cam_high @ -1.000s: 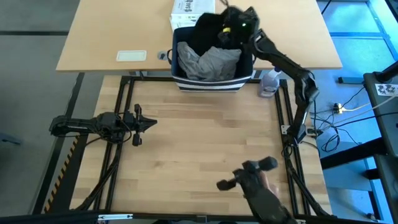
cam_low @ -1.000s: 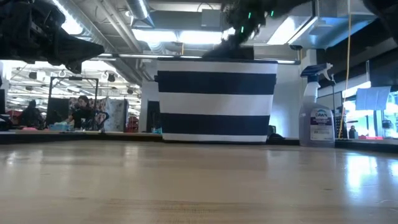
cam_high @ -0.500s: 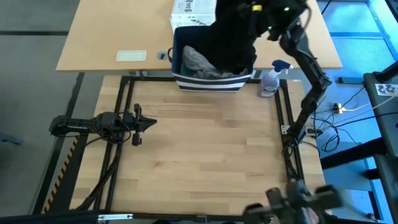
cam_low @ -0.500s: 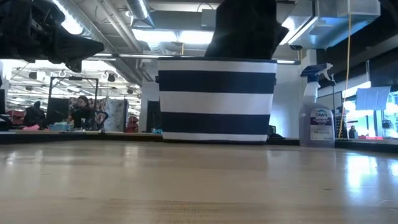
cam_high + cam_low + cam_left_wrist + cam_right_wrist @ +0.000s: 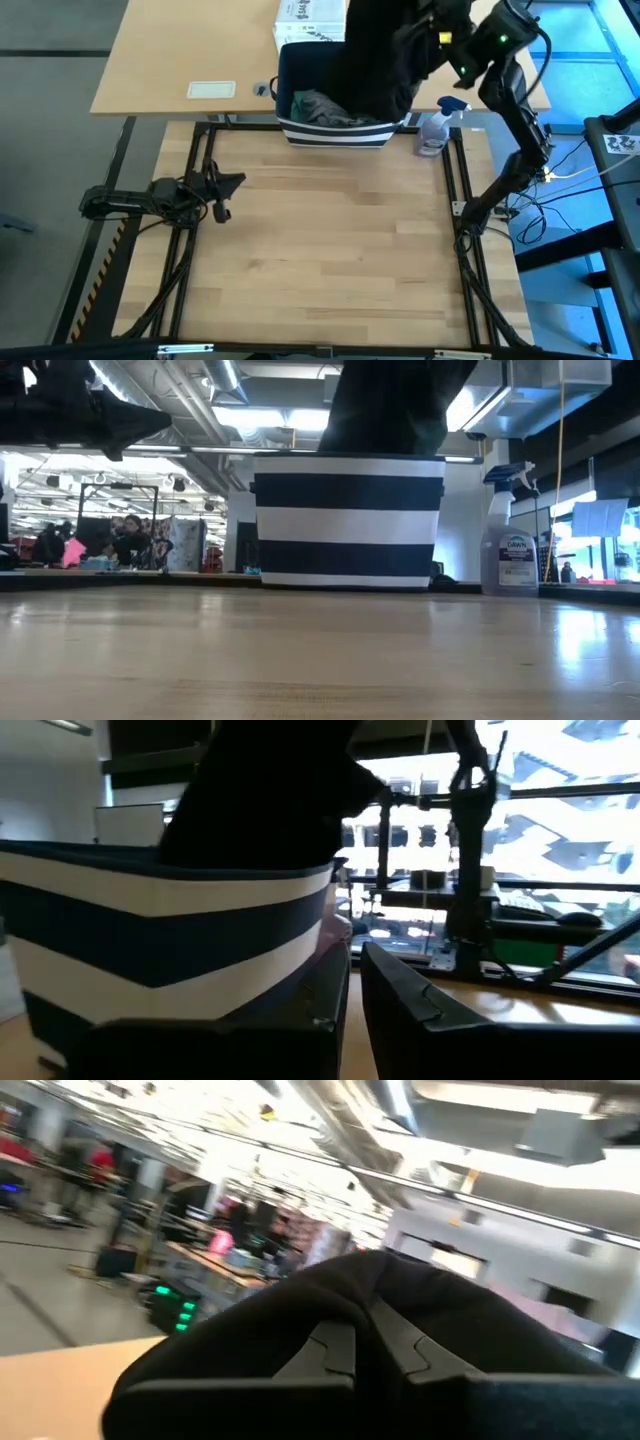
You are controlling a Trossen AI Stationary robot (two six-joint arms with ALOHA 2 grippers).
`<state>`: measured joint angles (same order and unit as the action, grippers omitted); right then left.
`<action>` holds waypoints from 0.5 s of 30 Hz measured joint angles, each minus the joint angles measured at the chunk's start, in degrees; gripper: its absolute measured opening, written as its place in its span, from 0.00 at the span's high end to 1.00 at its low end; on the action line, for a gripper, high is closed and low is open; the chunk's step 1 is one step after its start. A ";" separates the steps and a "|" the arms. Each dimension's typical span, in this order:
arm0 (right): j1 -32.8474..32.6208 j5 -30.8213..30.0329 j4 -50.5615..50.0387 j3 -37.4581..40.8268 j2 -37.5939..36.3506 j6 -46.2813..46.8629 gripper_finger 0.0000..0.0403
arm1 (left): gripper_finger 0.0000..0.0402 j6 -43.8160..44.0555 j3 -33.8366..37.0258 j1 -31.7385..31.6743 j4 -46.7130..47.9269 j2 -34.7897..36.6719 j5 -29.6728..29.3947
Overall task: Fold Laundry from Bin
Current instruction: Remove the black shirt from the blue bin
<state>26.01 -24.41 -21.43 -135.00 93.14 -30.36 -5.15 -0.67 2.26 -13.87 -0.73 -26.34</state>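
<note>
The right pincer, clamped shut on the black garment, holds it hanging lengthwise straight down into the bin, while the left pincer, nearly closed and empty, waits well apart from the bin, over the counter.

The black garment runs off the high view's top edge, hides most of the bin's inside, and covers the right pincer's fingertips.
</note>
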 joint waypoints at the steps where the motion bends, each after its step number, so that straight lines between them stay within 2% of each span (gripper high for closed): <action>1: -0.97 -0.01 -0.29 0.00 -0.15 0.01 1.00 | 0.91 -0.04 0.00 0.00 0.00 0.00 -0.43; 6: -2.25 -2.10 -0.39 -0.02 0.63 -1.38 1.00 | 0.85 -0.11 0.00 0.00 0.00 0.00 -1.06; 15: 7.63 -2.59 -4.04 0.04 7.12 1.58 1.00 | 0.76 1.60 0.00 0.00 0.06 -0.02 -0.64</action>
<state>33.64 -27.01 -25.47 -134.96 100.26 -28.78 -3.55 -0.67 2.26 -13.80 -0.75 -26.98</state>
